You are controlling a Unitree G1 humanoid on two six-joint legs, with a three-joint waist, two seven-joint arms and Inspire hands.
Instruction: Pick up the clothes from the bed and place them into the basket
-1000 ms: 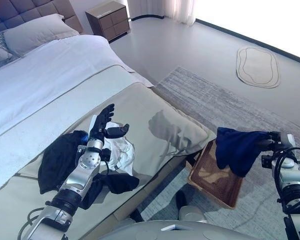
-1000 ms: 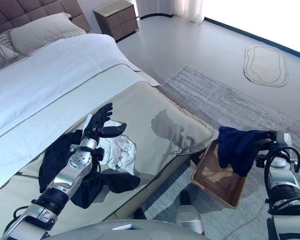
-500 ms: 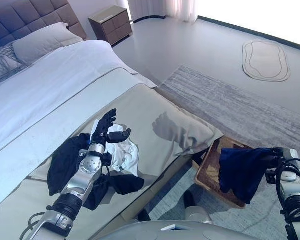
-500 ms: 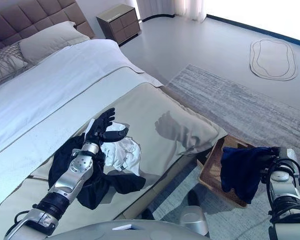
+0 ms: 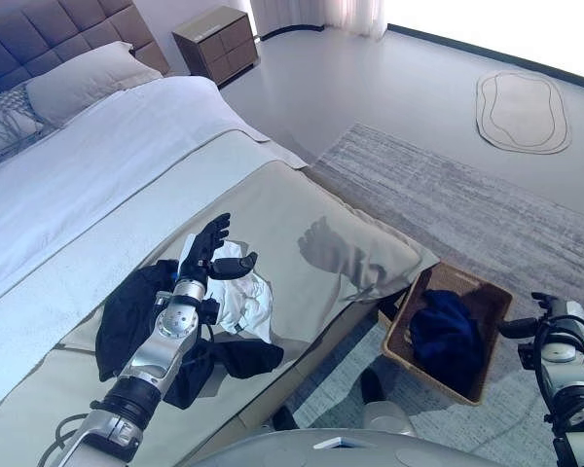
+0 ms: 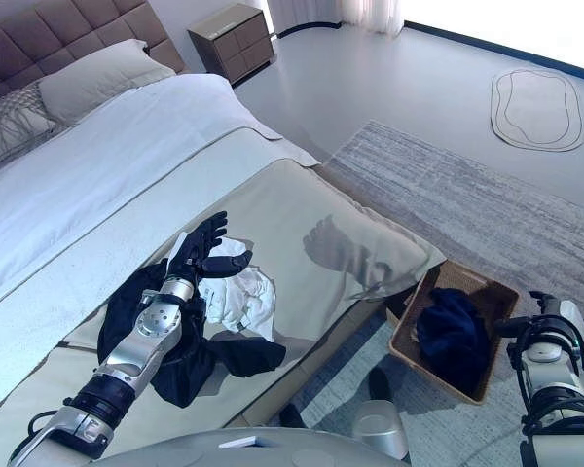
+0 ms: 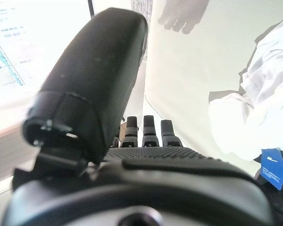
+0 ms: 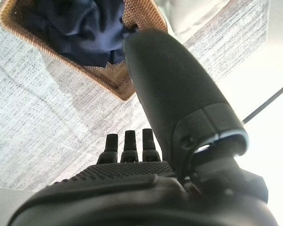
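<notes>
A bed (image 5: 302,209) with a beige cover is seen from above, with a woven basket (image 5: 491,313) set on the grey rug (image 5: 448,190) just beside the bed's foot corner. A dark blue garment (image 5: 446,334) is crumpled inside the basket. The right hand (image 5: 535,326) is held in the air near the basket's outer side, apart from it – its fingers are stretched out straight and nothing is gripped. On the bed, a white garment (image 5: 241,297) is bunched next to a black garment (image 5: 131,311) that is spread around and beneath the left arm. The left hand (image 5: 206,248) is poised above the white garment's far edge, fingers extended and thumb standing out – empty. A pillow (image 5: 83,78) is placed near the headboard, and a wooden nightstand (image 5: 214,39) stands beyond the bed. A small oval mat (image 5: 523,112) is laid on the floor far off
</notes>
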